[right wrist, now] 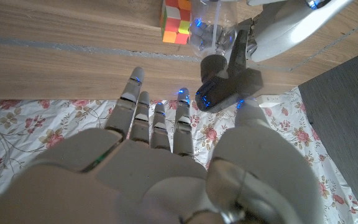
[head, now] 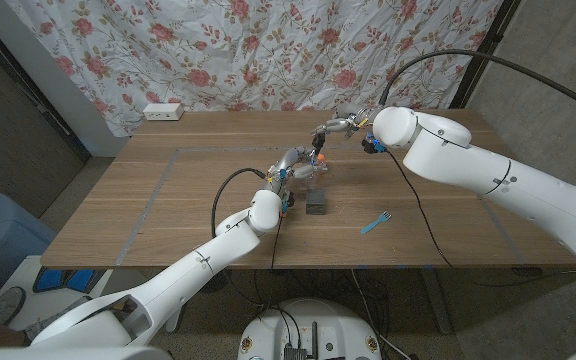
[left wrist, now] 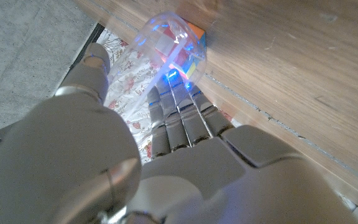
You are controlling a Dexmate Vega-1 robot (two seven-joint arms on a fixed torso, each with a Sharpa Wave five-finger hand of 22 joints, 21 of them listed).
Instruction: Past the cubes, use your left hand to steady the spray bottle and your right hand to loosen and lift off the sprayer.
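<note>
Left hand (head: 290, 166) grips the clear spray bottle (left wrist: 169, 46) mid-surface; right hand (head: 334, 128), fingers spread and empty, hovers just beside its sprayer (right wrist: 224, 87); wooden surface (head: 208, 200) lies open all around.

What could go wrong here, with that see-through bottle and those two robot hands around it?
The clear spray bottle looks slippery, so the left robot hand gripping it might let it twist or tip. The right robot hand is open above the dark sprayer; a misjudged grab could knock it. The coloured cube sits close and might get bumped.
</note>
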